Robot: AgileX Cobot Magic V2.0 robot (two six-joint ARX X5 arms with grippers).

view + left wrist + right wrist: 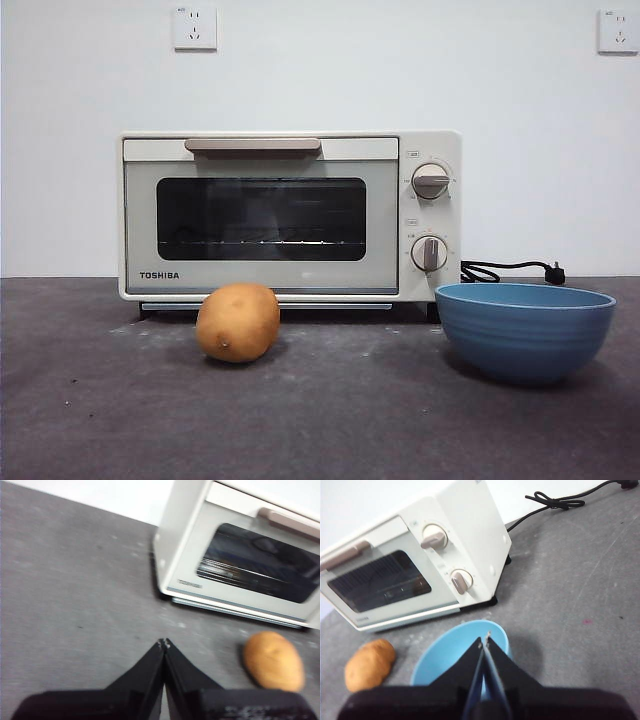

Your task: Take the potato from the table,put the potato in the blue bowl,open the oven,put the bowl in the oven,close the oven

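The golden-brown potato [237, 322] lies on the dark grey table [330, 420] in front of the oven's left half. At the right stands the blue bowl [525, 328], empty. Behind both sits the cream Toshiba oven [290, 215] with its door closed and its bar handle [252, 145] on top. My left gripper [164, 642] is shut, hovering over bare table, with the potato [273, 660] off to one side and the oven [240, 562] beyond. My right gripper [485, 639] is shut above the blue bowl [451, 655]; the potato [369, 664] and oven [415, 565] also show there.
A black power cord [510, 270] with its plug lies on the table to the right of the oven, behind the bowl. Two wall sockets [194, 28] sit high on the white wall. Neither arm shows in the front view.
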